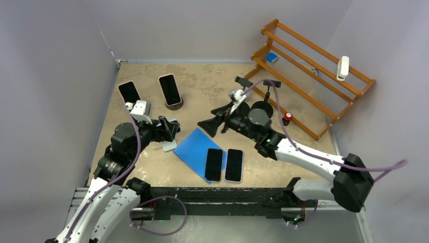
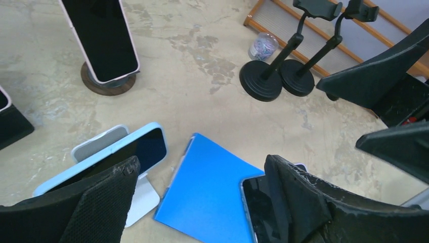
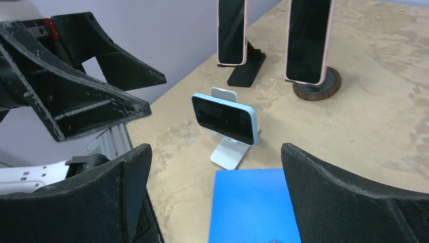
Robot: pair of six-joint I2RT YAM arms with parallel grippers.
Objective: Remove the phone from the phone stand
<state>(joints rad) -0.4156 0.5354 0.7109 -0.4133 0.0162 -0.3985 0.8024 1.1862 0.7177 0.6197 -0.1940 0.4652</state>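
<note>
L gripper (image 2: 201, 164) fingers apart, phone (image 2: 116, 157) on stand (image 3: 227, 152) just beside one finger; R gripper (image 3: 215, 152) fingers apart too.

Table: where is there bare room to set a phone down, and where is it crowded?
Bare: the far middle of the table, between the upright phone on the round base and the black stands. Crowded: around the blue folder.
</note>
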